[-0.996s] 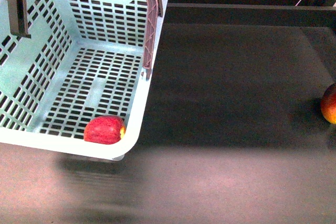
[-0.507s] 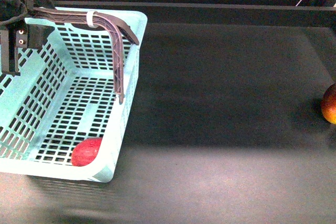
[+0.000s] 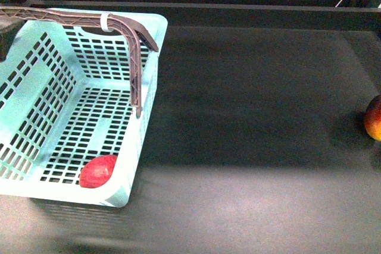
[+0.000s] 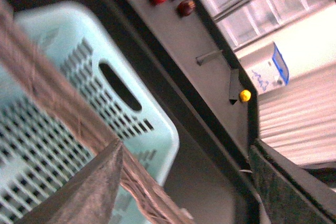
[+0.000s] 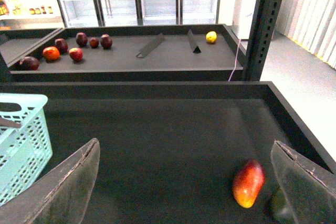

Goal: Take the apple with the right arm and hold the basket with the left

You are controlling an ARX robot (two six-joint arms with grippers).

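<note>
Apple [image 3: 98, 171] sits in the basket's [image 3: 36, 105] near corner, against the wall. Left gripper [image 4: 79, 192] has the swing handle [image 3: 71, 18] running between its spread fingers, contact unclear. Right gripper [image 5: 184, 192] gapes empty over the bench [image 3: 250, 117]. Risk: handle slips and the basket tips, rolling the apple; mango-like fruit [image 5: 248, 183] nearby could get grabbed by mistake.
</note>
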